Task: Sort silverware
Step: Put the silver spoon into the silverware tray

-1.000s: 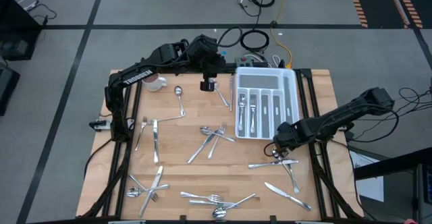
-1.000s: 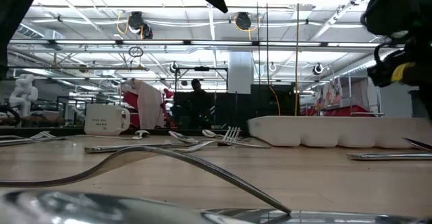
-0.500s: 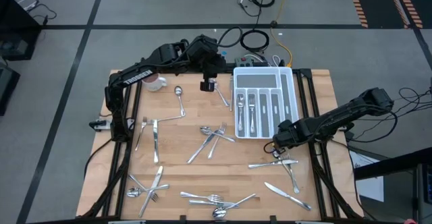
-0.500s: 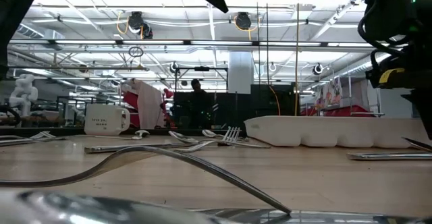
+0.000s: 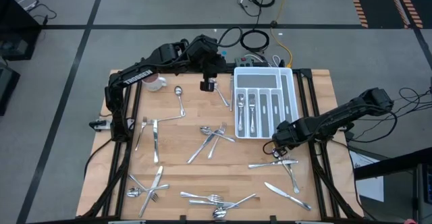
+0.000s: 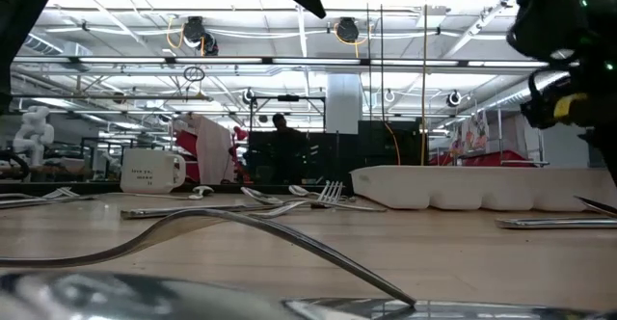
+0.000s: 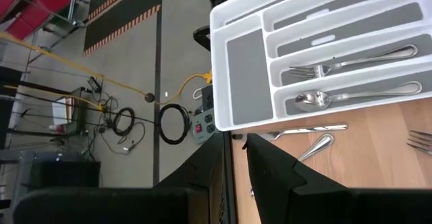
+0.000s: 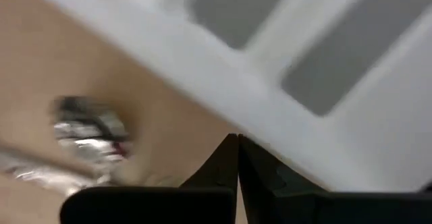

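Near the desk's right edge, just off the near end of the white cutlery tray, the right gripper hung low with its two dark fingers pressed together and nothing between them. Its wrist view showed the fingertips right at the tray's outer wall, though contact could not be told. The tray sat at the far right part of the desk and already held a fork and a spoon in neighbouring long slots.

The left gripper hovered above the far edge, beside the tray's left side. Its fingers stood a little apart, but whether anything sat between them could not be told.

Most of the silverware lay loose on the wood: a crossed group at the middle, several pieces along the near edge, a fork and a knife towards the left edge, a spoon near the far left, and a few under the right arm by the right edge. A white mug stood at the far left corner.
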You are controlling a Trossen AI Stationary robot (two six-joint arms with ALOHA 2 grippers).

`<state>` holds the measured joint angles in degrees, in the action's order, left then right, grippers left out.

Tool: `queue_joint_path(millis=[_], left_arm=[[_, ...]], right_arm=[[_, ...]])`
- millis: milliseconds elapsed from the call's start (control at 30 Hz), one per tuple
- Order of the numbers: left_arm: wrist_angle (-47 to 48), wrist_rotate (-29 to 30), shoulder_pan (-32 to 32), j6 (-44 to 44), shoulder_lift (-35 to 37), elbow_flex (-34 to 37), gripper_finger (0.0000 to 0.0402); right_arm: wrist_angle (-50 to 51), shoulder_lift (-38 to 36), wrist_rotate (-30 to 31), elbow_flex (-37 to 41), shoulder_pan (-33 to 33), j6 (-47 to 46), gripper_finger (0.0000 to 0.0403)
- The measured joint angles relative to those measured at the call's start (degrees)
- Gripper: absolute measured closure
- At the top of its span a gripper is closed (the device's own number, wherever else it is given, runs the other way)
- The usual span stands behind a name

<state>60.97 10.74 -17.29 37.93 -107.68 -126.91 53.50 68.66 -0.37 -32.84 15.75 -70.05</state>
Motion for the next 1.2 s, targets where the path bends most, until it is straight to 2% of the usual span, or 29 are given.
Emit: queue_joint_path(millis=[167, 333, 400, 533, 633, 733, 900, 1000, 1033, 1133, 1200], left_arm=[[-0.57, -0.33, -1.30, -9.79, -0.07, 0.00, 0.0327], [-0.59, -1.71, -4.44, -28.17, -1.09, 0.02, 0.0327], [0.09, -4.34, -6.01, -29.24, -2.10, -0.02, 0.0327], [1.99, -7.57, -7.53, -21.30, -6.44, 0.04, 0.0327], [4.25, -8.00, -7.96, -7.35, -10.85, 0.04, 0.0326], [5.94, -5.72, -8.11, 4.68, -15.74, 0.07, 0.0326], [4.20, -7.82, -9.68, 11.99, -21.87, 0.11, 0.0326], [5.27, -8.26, -10.70, 6.81, -24.20, 0.14, 0.0326], [7.11, -10.73, -10.79, 3.74, -24.37, 0.17, 0.0326], [17.24, -27.53, -10.34, -2.02, -22.11, 0.17, 0.0327], [22.58, -35.09, -9.07, -5.46, -19.90, 0.03, 0.0327]], right_arm=[[-0.72, -0.02, -0.64, -4.69, 0.02, 4.71, 0.0374], [-0.95, -0.02, -1.04, -10.94, 1.34, 10.18, 0.0336], [-0.67, -0.02, -0.53, -13.91, 1.97, 13.02, 0.0324], [1.41, -0.26, 5.65, -19.21, 2.46, 17.14, 0.0310], [4.66, -0.87, 11.12, -22.18, 2.45, 18.88, 0.0307], [8.68, -1.58, 13.71, -24.18, 2.46, 18.74, 0.0307], [9.70, -3.50, 13.83, -24.88, 3.25, 16.55, 0.0307], [9.50, -4.46, 13.64, -24.88, 4.01, 13.95, 0.0307], [9.31, -4.54, 13.64, -24.88, 4.40, 13.17, 0.0307], [9.15, -4.60, 13.87, -24.88, 5.87, 12.34, 0.0307], [9.16, -4.43, 14.95, -24.88, 6.78, 13.15, 0.0307]])
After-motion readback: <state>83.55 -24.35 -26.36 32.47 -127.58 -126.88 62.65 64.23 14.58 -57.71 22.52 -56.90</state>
